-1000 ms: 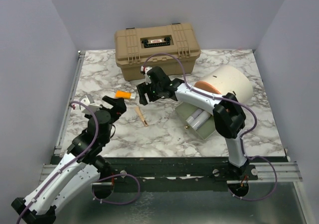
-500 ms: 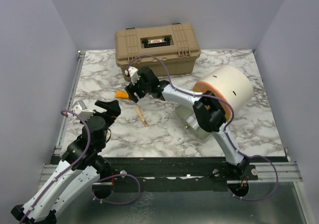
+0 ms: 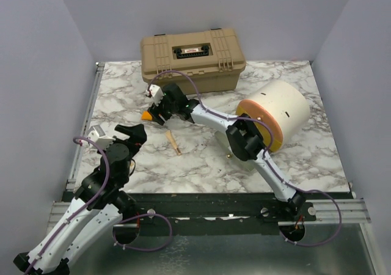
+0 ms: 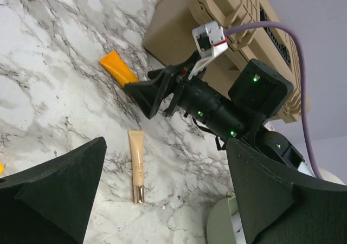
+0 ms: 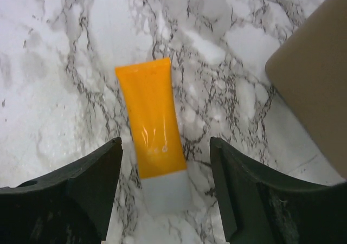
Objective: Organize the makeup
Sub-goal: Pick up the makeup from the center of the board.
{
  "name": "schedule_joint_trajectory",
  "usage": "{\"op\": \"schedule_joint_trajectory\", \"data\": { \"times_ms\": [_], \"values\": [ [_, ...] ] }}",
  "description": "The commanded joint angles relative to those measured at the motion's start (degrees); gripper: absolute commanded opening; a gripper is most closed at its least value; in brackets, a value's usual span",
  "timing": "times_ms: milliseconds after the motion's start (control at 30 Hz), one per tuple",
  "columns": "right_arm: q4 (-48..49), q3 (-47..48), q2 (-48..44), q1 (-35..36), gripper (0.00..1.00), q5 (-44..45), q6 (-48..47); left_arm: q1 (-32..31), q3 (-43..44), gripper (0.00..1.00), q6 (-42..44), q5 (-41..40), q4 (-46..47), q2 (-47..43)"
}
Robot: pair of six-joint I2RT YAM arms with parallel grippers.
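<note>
Two tools stand released, we see: our right tool [image 5: 165, 145] straddles the orange tube [image 5: 149, 119] on the bench [image 5: 54, 49] without touching it; our left tool [image 4: 165, 143] hovers empty

A flat orange plastic tube [image 5: 152, 119] with a white cap [image 5: 167, 192] lies on the white, grey-veined marble tabletop [image 5: 54, 65], cap end nearest the camera. The right gripper [image 5: 165, 143] straddles that end, its black fingers [image 5: 70, 195] spread apart and clear of the tube. A tan hard case's corner [image 5: 314, 87] fills the right edge.
</note>
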Motion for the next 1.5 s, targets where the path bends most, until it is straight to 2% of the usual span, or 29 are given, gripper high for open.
{"op": "schedule_joint_trajectory", "data": {
  "times_ms": [0,100,167,233,333,433,600,733,900,1133,1333,1400,1467],
  "values": [
    [-5.97,6.12,5.90,1.04,0.69,1.02,1.82,0.18,-1.10,0.94,-2.90,-0.81,-1.00,-1.09],
    [2.16,-5.74,1.82,1.92,0.67,4.32,4.39,0.17,-1.77,0.94,-5.88,-1.38,-0.85,-0.92],
    [7.04,-12.21,-1.00,2.17,0.66,3.29,5.45,0.20,-1.99,0.93,-6.48,-1.61,-0.83,-0.52],
    [6.26,-13.13,-1.79,2.46,0.65,3.15,5.50,0.15,-1.77,0.94,-6.08,-1.51,-0.91,-0.14],
    [2.04,-12.60,-2.19,2.62,0.62,7.80,6.47,0.17,-1.72,0.94,-5.96,-1.54,-0.92,-0.12],
    [2.74,-17.16,-5.08,2.62,0.53,13.28,8.86,0.15,-1.87,0.93,-7.05,-1.67,-0.83,0.16],
    [4.67,-26.04,-12.89,2.62,0.31,14.28,15.41,0.18,-3.33,0.94,-7.97,-0.72,-0.20,0.94],
    [-0.18,-26.39,-15.00,2.58,0.23,16.12,18.51,0.13,-4.47,0.94,-7.11,1.29,1.81,2.29],
    [-1.22,-33.83,-19.96,1.70,0.24,25.20,25.95,0.15,-4.46,0.93,-6.49,3.00,3.66,5.58],
    [-3.36,-43.03,-25.56,1.21,0.22,23.05,29.05,0.13,-7.85,0.97,-9.03,6.84,9.30,8.12],
    [-2.17,-55.07,-34.59,1.30,0.22,18.90,31.51,0.20,-5.37,0.99,-3.22,8.06,10.75,12.85],
    [-4.30,-56.64,-36.40,1.32,0.22,16.29,29.91,0.22,-4.63,0.99,-2.23,8.08,10.76,14.63],
    [-8.87,-57.05,-37.54,1.53,0.22,17.24,29.44,0.19,-3.92,0.99,-2.07,7.81,10.80,16.13]
  ]
}}
